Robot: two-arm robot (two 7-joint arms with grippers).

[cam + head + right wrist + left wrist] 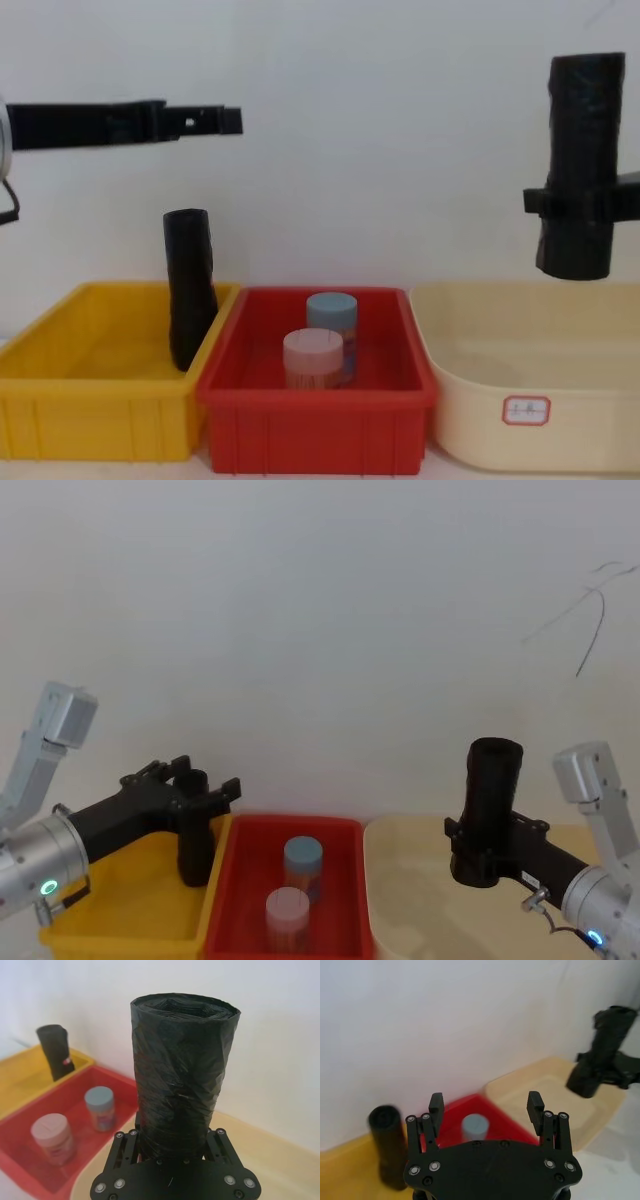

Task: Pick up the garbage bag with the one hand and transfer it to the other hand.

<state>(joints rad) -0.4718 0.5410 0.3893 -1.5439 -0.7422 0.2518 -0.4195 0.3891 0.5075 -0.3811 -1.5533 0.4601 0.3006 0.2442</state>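
Handover looks done: black right gripper (483,848) pinches the black rolled plastic garbage bag (496,780) right of the red plastic bin (232,890), left gripper (228,121) spread empty.

No text, brand or number can be read. The beige bin (470,420) carries a small white label (526,408) with a red border on its front wall; its characters are too small to make out. The black roll (54,1050) standing in the yellow bin (25,1072) bears a small reddish-white mark, also illegible.
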